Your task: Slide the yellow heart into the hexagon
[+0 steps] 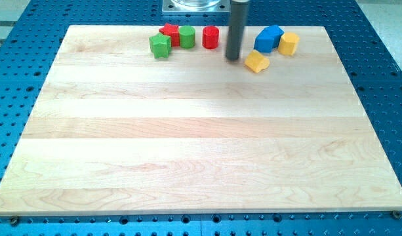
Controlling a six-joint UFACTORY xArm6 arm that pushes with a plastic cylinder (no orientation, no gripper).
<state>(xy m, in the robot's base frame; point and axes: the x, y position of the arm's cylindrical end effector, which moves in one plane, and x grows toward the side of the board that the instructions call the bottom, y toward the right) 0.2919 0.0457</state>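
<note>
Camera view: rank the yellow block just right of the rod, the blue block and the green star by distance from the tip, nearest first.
From my tip:
1. Yellow heart, immediately to the view's right.
2. Blue block, farther right and toward the top.
3. Green star, far to the view's left.

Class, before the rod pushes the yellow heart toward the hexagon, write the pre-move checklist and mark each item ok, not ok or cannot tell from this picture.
1. My tip in view: ok, on the board at the view's top.
2. Yellow heart located: ok, just to the view's right of my tip.
3. Yellow hexagon located: ok, further right and up, beside the blue block.
4. Tip on the side of the heart away from the hexagon: ok.
5. Tip touching the heart: cannot tell.
6. Path from heart to hexagon unobstructed: cannot tell, the blue block sits close to it.
</note>
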